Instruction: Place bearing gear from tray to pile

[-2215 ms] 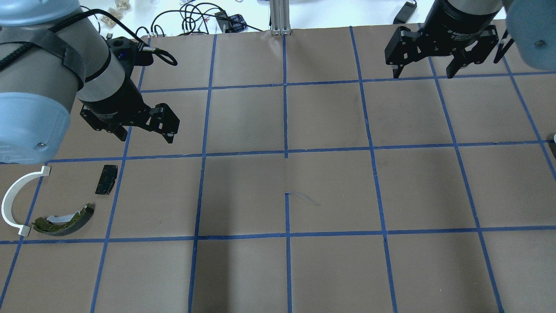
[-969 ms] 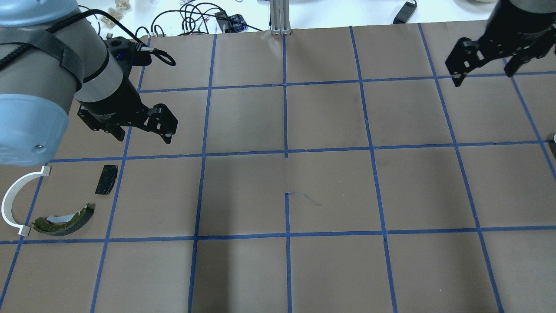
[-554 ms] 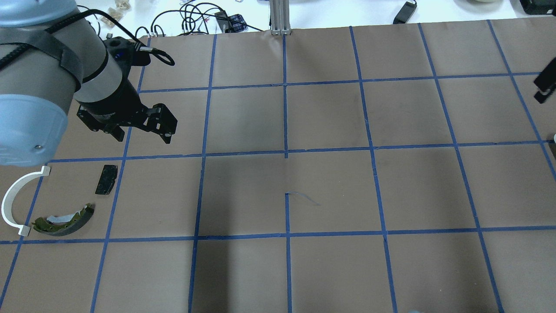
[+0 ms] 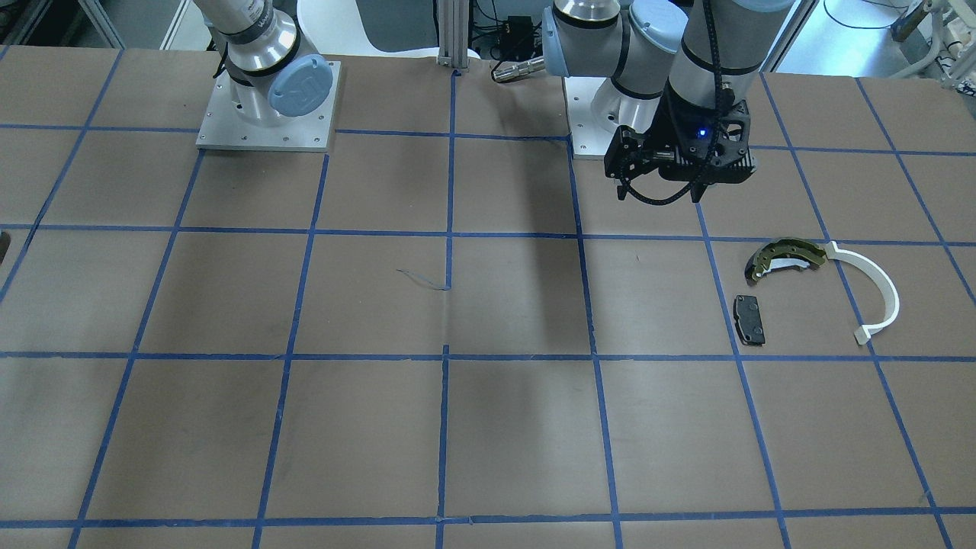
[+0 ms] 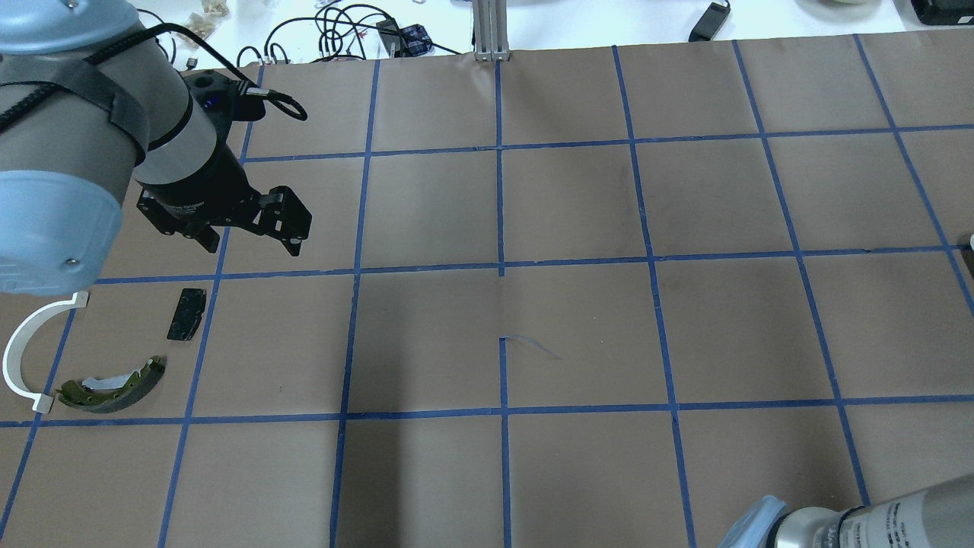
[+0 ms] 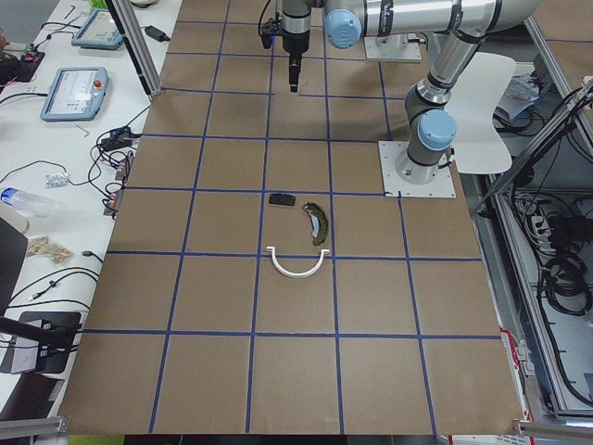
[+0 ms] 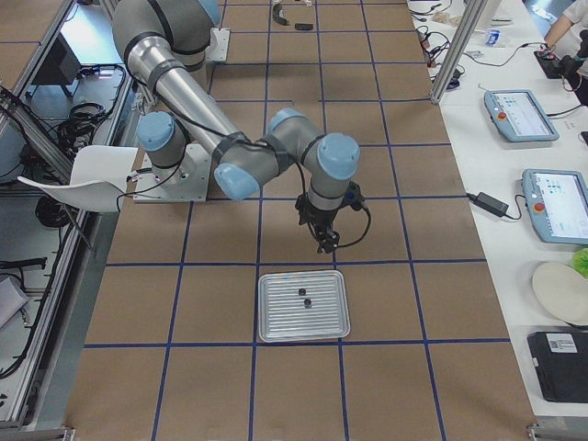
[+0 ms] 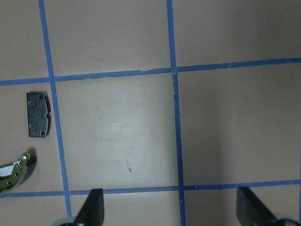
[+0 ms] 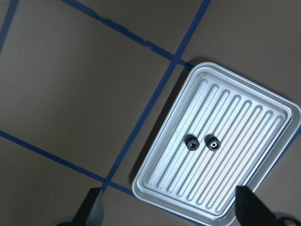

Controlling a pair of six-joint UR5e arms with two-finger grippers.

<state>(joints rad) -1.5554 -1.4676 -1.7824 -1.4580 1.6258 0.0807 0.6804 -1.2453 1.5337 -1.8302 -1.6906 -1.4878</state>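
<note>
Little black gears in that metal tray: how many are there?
2. One gear and a second gear lie side by side near the middle of the tray. None shows elsewhere.

Built from silver-grey tubing on both the left arm (image 5: pixel 68 129) and the right arm (image 7: pixel 179 81), with rounded joints closed by pale-blue caps (image 4: pixel 303 85), one stamped with a round logo. Mounted on a square grey base plate (image 4: pixel 221 141), screws at the corners. Banded on the left by a black strap (image 5: pixel 106 87), with a black cable (image 5: pixel 283 105) curling at the wrist beside a small blue light (image 4: pixel 700 132). Tipped with the matte-black left gripper (image 5: pixel 253 246) and right gripper (image 7: pixel 324 244), faint pale lettering on the collar, dark fingers (image 8: pixel 92 209).
</note>
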